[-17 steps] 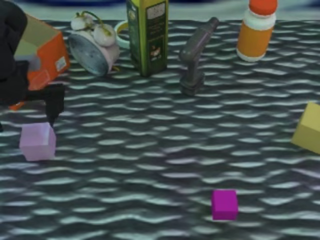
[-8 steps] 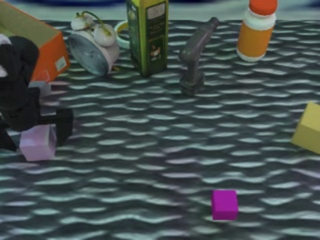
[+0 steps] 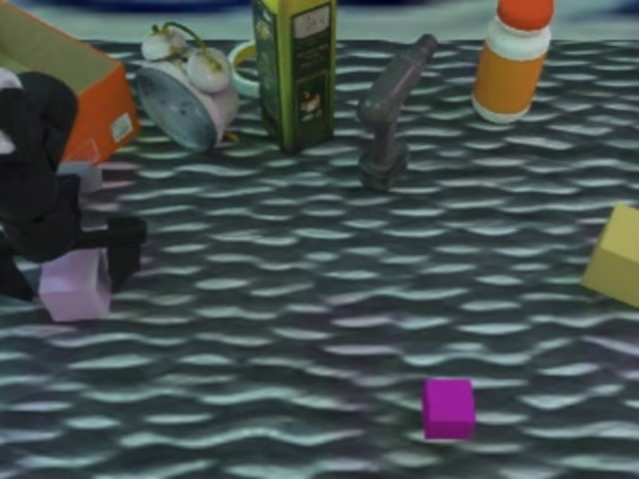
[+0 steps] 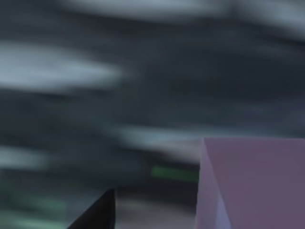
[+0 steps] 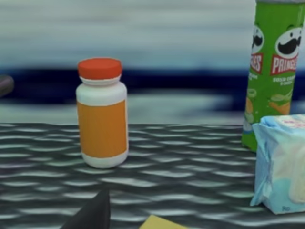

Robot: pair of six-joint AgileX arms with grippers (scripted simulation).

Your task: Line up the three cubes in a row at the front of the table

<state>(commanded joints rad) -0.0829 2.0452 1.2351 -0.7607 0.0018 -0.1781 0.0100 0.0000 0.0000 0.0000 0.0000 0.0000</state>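
The pale lilac cube (image 3: 76, 287) rests at the table's left edge. My left gripper (image 3: 68, 281) is down around it and open, with one finger (image 3: 125, 251) on its right side and the other at its left. In the left wrist view the lilac cube (image 4: 252, 186) stands apart from the dark fingertip (image 4: 97, 214). The small magenta cube (image 3: 447, 408) lies near the front, right of centre. At the right edge sits the mustard yellow cube (image 3: 614, 257). The right arm is outside the top view; its wrist view shows one fingertip (image 5: 93, 213) near a corner of the yellow cube (image 5: 159, 224).
Along the back stand an orange cardboard box (image 3: 95, 100), an alarm clock (image 3: 185, 92), a green carton (image 3: 295, 70), a dark grey hand tool (image 3: 389, 110) and an orange pill bottle (image 3: 511, 60). A Pringles can (image 5: 276, 71) and a pale blue packet (image 5: 281, 162) stand beyond the right gripper.
My left gripper came forward and down from behind the lilac cube until its fingers straddled it. Over the last half second its right finger edged slightly inward. The cubes have not moved.
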